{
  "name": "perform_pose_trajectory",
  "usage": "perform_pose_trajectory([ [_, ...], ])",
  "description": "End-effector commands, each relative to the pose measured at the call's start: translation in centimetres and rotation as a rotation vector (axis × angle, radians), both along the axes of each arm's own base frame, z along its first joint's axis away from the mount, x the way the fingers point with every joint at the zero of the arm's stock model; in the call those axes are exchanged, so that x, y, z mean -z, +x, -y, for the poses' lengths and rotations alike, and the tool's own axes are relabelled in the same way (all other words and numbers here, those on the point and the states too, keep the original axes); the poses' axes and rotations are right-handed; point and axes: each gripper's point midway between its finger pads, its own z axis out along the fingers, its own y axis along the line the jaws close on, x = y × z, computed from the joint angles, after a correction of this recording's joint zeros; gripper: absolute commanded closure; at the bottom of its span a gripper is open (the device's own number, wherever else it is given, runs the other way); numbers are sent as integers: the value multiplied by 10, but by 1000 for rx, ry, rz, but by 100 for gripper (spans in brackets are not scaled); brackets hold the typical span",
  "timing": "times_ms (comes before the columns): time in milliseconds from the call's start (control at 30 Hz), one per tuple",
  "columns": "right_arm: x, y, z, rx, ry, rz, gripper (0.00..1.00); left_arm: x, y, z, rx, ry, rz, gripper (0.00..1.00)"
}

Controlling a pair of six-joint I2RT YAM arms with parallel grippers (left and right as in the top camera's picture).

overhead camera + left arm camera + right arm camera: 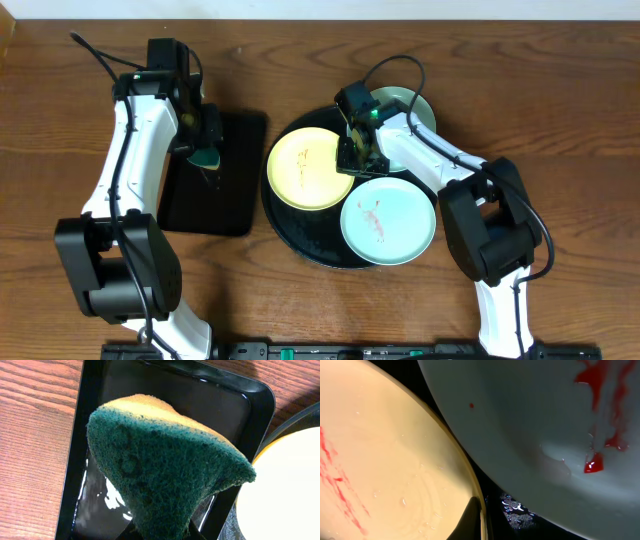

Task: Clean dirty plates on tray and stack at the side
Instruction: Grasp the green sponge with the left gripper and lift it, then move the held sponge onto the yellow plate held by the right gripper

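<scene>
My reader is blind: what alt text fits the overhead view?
A round black tray holds a yellow plate, a near mint plate and a far mint plate, with the right gripper low among them. The left gripper holds a green sponge above a rectangular black tray.

1. The bench (560, 90) is brown wood with a visible grain and a low sheen.
2. The round tray (300, 245) is black, smooth and glossy.
3. The rectangular tray (210, 395) beside the round tray is glossy black with wet patches.
4. The sponge (165, 475) has a rough green fibrous face and a yellow foam backing.
5. The yellow plate (385, 460) on the round tray is smooth, shiny and beaded with droplets.
6. The mint plate (520, 425) on the round tray is smooth and glossy, with a wet red smear.
</scene>
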Motion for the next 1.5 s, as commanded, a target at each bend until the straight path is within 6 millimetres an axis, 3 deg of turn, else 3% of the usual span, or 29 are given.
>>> perform_pose_trajectory([
  [0,17,-3,-1,-6,-38,-9,99,0,1,-4,-19,13,4,93],
  [433,17,-3,-1,-6,-37,-9,99,0,1,1,-16,-10,5,93],
  [667,17,-2,-2,-6,-35,-6,99,0,1,38,47,-85,6,93],
  [967,17,-2,-2,-7,-35,-7,99,12,3,107,75,-156,26,93],
  [1233,17,-3,-1,-7,-37,-9,99,51,-12,153,186,-139,-74,93],
  [1467,17,-3,-1,-7,-38,-10,99,90,-26,163,213,-115,-187,93],
])
